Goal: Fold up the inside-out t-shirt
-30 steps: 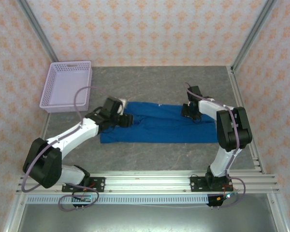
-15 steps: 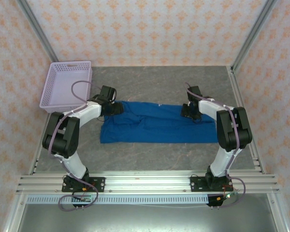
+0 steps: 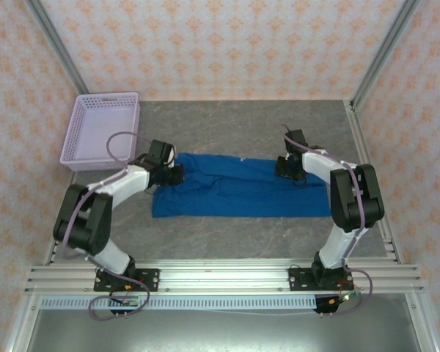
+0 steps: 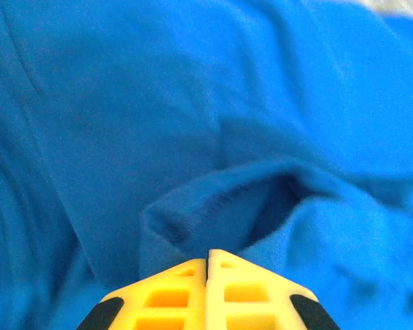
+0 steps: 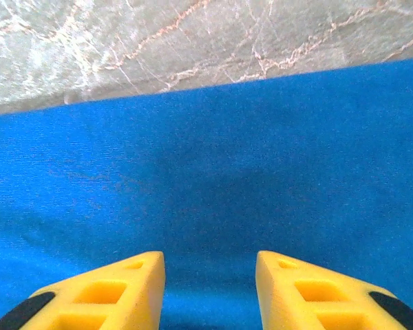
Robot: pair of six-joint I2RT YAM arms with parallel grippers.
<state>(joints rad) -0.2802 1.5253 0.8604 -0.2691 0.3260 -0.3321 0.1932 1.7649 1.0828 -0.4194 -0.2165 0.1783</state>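
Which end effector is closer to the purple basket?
Left. The left end effector rests on the t-shirt end closest to the basket; the right end effector is at the shirt's opposite end, much farther from it.

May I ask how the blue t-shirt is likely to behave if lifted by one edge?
Probably floppy: the t-shirt lies flat with soft creases and puckers at the left end effector. Likely light, draping rather than holding shape, since the fabric looks thin.
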